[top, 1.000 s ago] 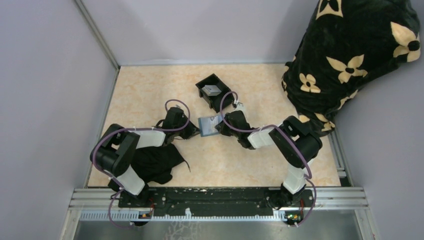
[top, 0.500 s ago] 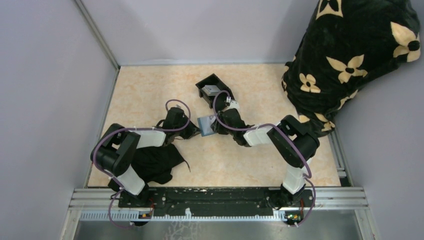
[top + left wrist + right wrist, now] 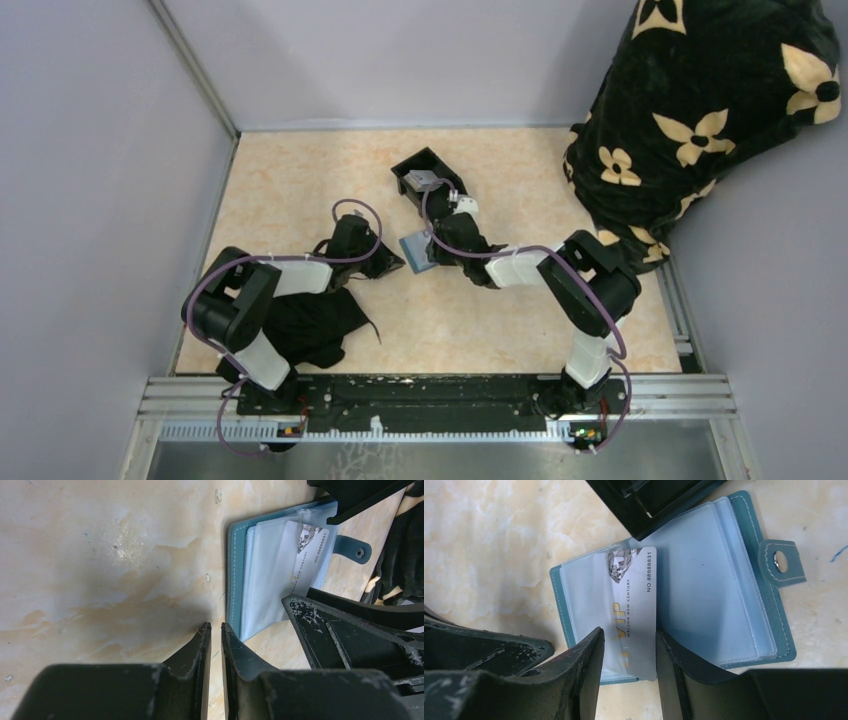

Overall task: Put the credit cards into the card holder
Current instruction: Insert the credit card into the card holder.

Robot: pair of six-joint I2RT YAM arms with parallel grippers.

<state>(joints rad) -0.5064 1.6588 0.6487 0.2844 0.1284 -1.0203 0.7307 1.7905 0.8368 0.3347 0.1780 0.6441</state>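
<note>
**Desk:** From above, where is the card holder?
**Photographer:** The teal card holder [image 3: 417, 252] lies open in the middle of the table [image 3: 300, 190], just near of the black tray [image 3: 428, 172]. A grey card [image 3: 423, 181] rests in the tray. The left gripper [image 3: 397, 263] sits at the holder's left edge and the right gripper [image 3: 435, 248] reaches over its right side. A black cloth [image 3: 315, 325] lies under the left arm.
**Desk:** Left wrist?
**Photographer:** The jaws are almost closed, with only a thin slit between them and nothing in it. Their tips are just beside the holder's corner.
**Desk:** Right wrist?
**Photographer:** The jaws are parted and straddle one end of a pale VIP card [image 3: 636, 595]. The card lies partly inside a clear sleeve, and I cannot tell whether the jaws touch it. The snap tab [image 3: 780, 562] lies flat on the table.
</note>
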